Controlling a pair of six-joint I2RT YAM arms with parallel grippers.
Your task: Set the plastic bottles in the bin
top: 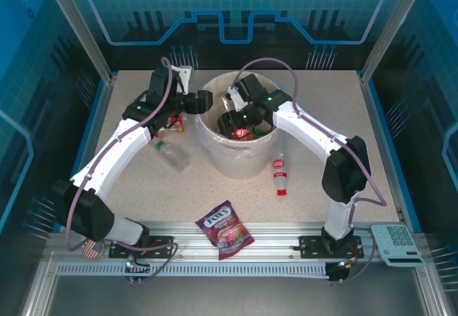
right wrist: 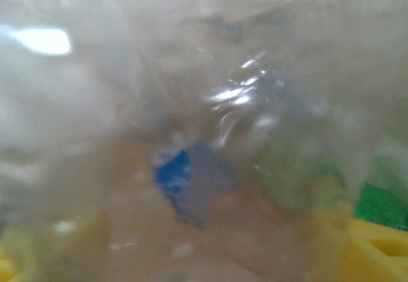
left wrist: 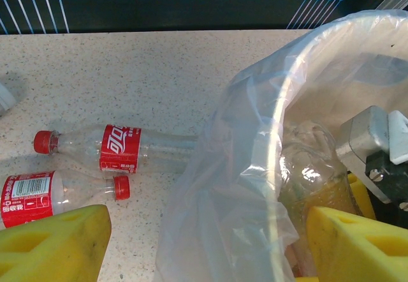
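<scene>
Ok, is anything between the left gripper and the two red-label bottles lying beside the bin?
Nothing visible. Both red-label bottles lie on bare table left of the bin; the open left gripper hangs near them, with only the liner bulging near one's base.

The bin (top: pixel 240 160) is cream-white, its liner (left wrist: pixel 217 186) clear. Two bottles (left wrist: pixel 121 149) to its left are clear, with red labels and red caps; the right bottle (top: pixel 279 174) has the same red. The near candy bag (top: pixel 225 229) is purple-red, the table (top: pixel 322 109) speckled beige, the foam fingers (left wrist: pixel 51 247) yellow.
</scene>
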